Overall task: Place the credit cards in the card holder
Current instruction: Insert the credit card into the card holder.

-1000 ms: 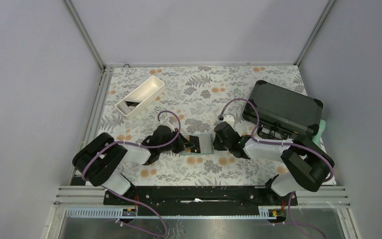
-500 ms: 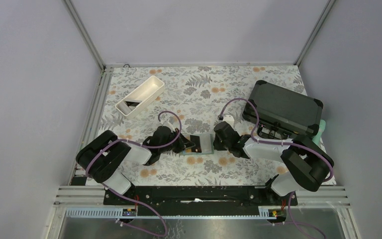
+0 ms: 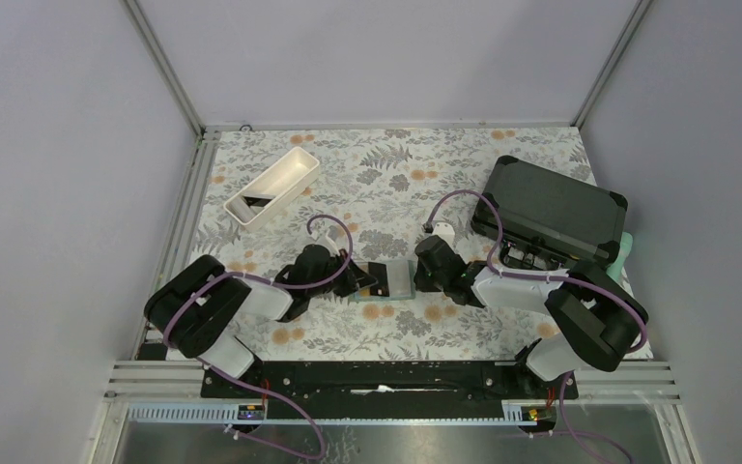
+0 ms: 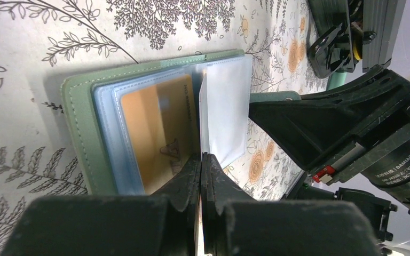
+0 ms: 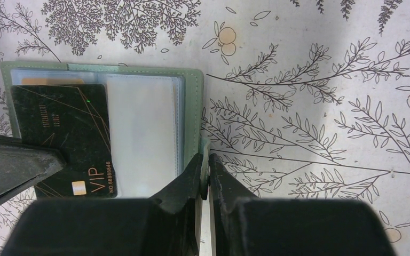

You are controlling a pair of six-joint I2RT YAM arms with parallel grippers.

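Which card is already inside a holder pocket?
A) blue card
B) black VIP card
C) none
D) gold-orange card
D: the gold-orange card lies under a translucent pocket of the card holder; the black VIP card is pinched by the left gripper.

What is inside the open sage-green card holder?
A gold-orange card sits in a pale blue translucent pocket of the sage-green card holder. The black VIP card, in the left gripper, hides most of it in the right wrist view; deeper pockets are covered.
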